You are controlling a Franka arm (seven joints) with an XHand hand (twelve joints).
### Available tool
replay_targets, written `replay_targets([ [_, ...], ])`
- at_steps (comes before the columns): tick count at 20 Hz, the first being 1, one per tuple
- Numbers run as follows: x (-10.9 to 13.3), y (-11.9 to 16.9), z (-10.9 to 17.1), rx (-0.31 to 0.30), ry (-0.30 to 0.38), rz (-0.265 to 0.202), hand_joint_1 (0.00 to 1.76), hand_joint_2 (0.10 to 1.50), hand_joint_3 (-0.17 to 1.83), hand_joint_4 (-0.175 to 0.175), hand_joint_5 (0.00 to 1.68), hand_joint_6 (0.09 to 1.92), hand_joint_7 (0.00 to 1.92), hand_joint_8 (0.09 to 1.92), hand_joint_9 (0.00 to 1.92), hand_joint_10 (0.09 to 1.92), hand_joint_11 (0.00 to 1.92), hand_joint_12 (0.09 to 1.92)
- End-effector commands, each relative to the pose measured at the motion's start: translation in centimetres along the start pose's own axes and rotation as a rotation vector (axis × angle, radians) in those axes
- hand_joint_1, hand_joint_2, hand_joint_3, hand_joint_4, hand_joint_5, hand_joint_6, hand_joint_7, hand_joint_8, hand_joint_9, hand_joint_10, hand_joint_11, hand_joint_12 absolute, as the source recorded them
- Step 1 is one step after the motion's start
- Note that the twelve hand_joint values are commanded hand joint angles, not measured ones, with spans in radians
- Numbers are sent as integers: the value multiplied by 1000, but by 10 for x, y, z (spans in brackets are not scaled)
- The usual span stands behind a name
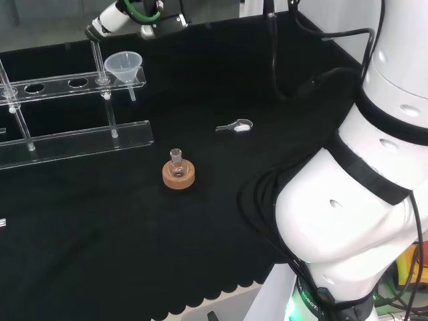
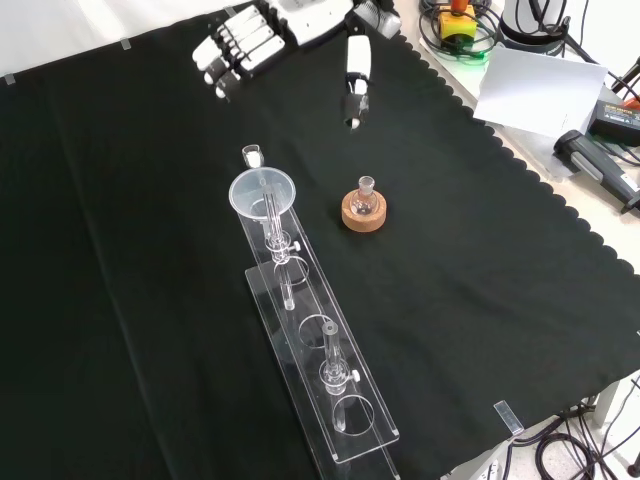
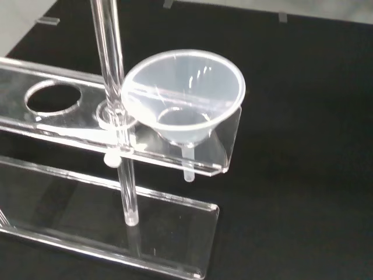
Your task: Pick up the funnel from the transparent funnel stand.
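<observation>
Not grabbed yet: funnel (image 2: 262, 193) sits in the far end hole of the transparent funnel stand (image 2: 352, 420) in the front view, hand (image 2: 262, 40) hovers beyond it, fingers relaxed, empty.

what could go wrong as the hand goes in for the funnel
1. The funnel sits in the end hole of the clear stand, right beside an upright rod; fingers may hit the rod and shift the stand.
2. The open hand could knock the small flask on its cork ring nearby.
</observation>
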State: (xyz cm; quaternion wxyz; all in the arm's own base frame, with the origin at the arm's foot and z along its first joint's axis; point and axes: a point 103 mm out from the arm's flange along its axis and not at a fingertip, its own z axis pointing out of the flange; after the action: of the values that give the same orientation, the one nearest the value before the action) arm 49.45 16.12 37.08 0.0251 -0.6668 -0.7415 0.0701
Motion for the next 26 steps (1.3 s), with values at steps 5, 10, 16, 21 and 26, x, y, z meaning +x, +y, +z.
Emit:
replay_targets([
  [5,6,18,30,55,-26,-46,378,654,40,-48,0,87,31,87,0,87,7,87],
  [10,10,19,42,74,-28,-64,373,656,39,-51,0,87,59,87,3,87,18,87],
  [16,7,24,60,109,-27,-59,371,658,36,-54,0,87,84,87,25,87,27,87],
  [21,5,32,70,133,-21,-60,368,668,18,-56,0,87,108,88,32,87,4,201],
  [26,3,41,80,151,-14,-68,368,671,13,-58,0,87,105,101,33,87,0,255],
])
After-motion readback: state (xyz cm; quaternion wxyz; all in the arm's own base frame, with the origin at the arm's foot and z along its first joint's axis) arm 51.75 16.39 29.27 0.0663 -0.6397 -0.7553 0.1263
